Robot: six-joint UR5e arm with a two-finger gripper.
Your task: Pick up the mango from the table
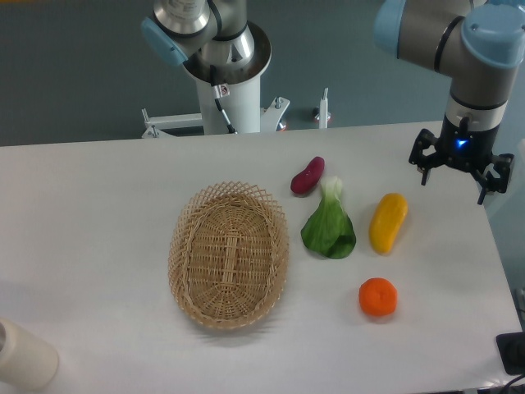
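Grey-blue wall fills the back of the room, and in front of it the white worktop (98,205) stretches nearly edge to edge, its near corners running out of view. From where I stand the arm reaches in from the upper right, its big blue-capped joints cut off by the top of the frame, and the black pincer (461,171) hangs over the far right side of the worktop with a small blue light glowing on its wrist. Its fingers are spread apart and nothing is between them.

The mango (388,222) lies on the worktop below and to the left of the pincer, near it but apart, long and yellow with an orange blush at its lower end, tilted a little off upright. Just left of it sits a leafy green vegetable (329,227) with a white stalk (bok choy, by the look of it), and the stalk tip comes close to a small purple-red sweet potato (308,175) further back. A round orange (378,297) rests nearer to me, below the mango and well clear of it. An oval wicker basket (229,254) stands to the left of the group.

A cream-coloured cylinder (25,357) pokes in at the lower left corner, mostly cut off. At the lower right edge a dark object (513,353) shows only partly; I cannot tell what it is. I can read no writing or labels anywhere.
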